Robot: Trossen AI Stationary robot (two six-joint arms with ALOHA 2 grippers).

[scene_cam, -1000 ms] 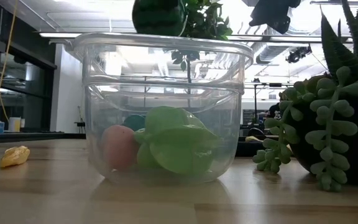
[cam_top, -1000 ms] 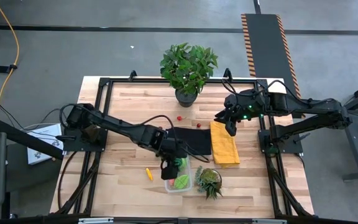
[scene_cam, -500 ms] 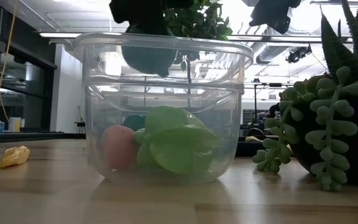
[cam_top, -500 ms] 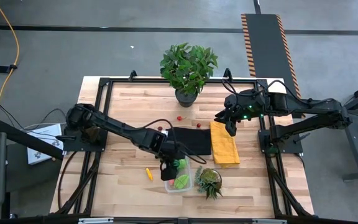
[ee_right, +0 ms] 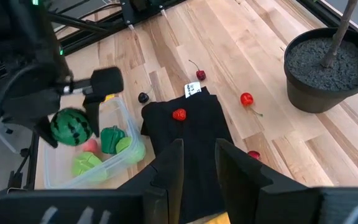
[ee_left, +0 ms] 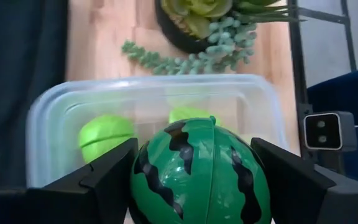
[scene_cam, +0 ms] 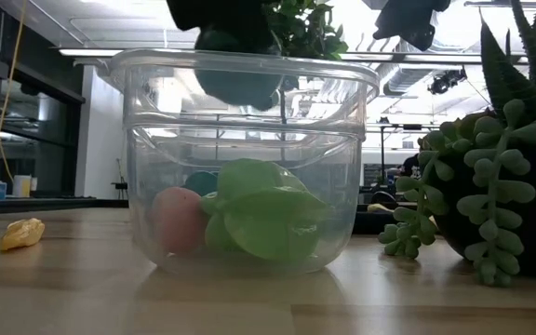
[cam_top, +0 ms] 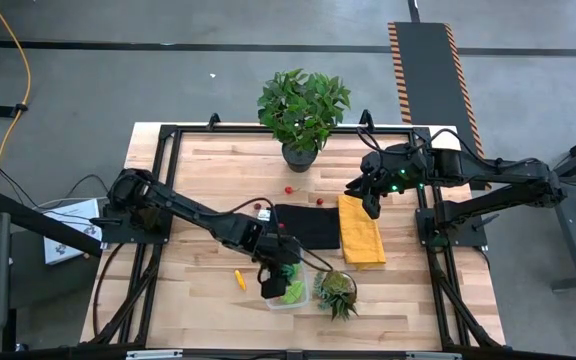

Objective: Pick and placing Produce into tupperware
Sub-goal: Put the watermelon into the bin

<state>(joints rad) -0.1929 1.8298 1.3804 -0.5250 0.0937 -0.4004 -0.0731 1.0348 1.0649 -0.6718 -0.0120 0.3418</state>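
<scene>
A toy melon (ee_left: 199, 171) is held clamped in the left gripper (ee_left: 197, 180) just above the tupperware (ee_left: 48, 118); release is called for next, the gripper being lowered first if needed

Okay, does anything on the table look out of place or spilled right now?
Nothing is spilled or damaged. Some produce still lies loose: a red berry sits on the black cloth, and a yellow piece lies on the wood beside the tupperware. The left gripper holds a toy watermelon over it.
</scene>
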